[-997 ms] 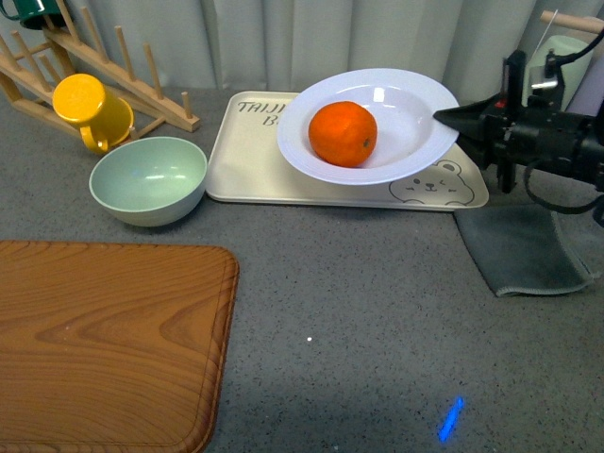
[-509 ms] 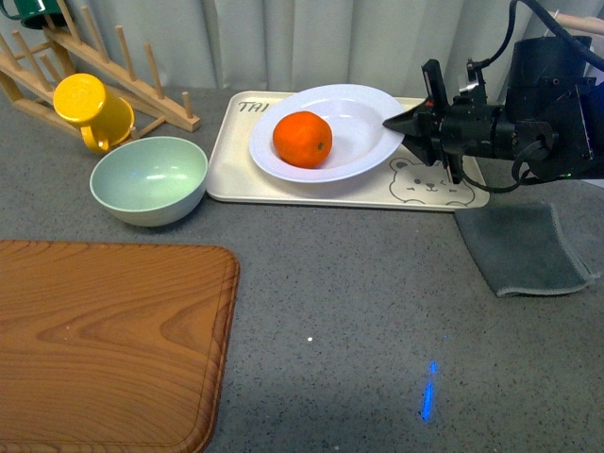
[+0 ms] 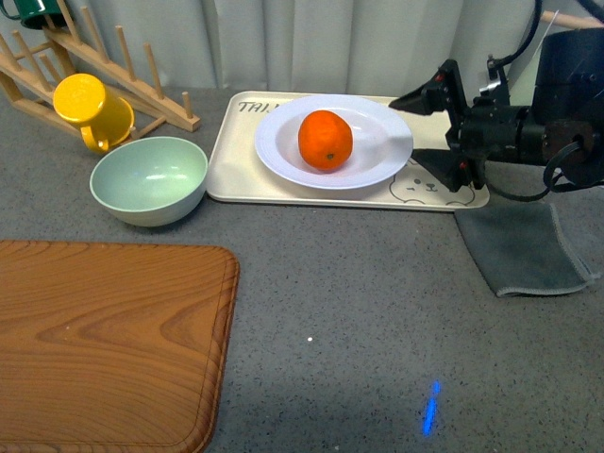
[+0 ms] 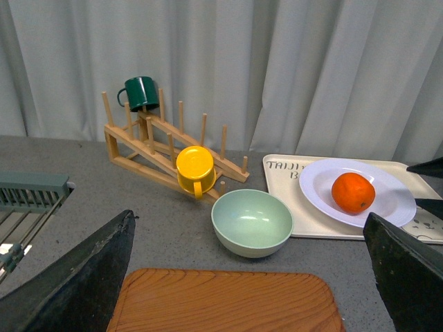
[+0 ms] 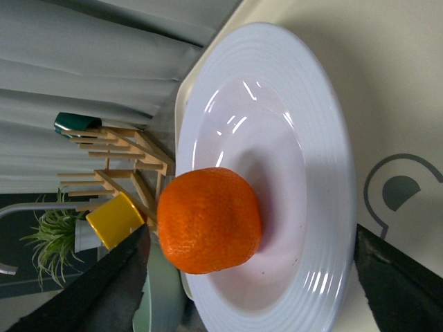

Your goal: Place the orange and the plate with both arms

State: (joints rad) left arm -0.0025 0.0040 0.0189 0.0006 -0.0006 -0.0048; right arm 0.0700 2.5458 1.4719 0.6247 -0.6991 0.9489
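The orange [image 3: 326, 140] lies in the white plate [image 3: 283, 151], which rests flat on the cream bear-printed tray [image 3: 241, 175]. My right gripper [image 3: 417, 134] is open at the plate's right rim, one finger above it and one beside it, holding nothing. In the right wrist view the orange [image 5: 208, 220] and plate [image 5: 325, 138] lie between the open fingers of the right gripper [image 5: 246, 301]. My left gripper [image 4: 242, 304] is open and empty above the wooden board, far from the plate [image 4: 391, 204] and orange [image 4: 353, 192]. It is out of the front view.
A pale green bowl [image 3: 148, 179] stands left of the tray. A yellow mug [image 3: 90, 109] hangs on a wooden rack [image 3: 123, 66] at the back left. A wooden cutting board [image 3: 104, 340] fills the front left. A grey cloth [image 3: 524, 250] lies under the right arm.
My right gripper brought the raised plate with the orange left and down onto the tray, then opened and let go of the rim. The plate now lies flat.
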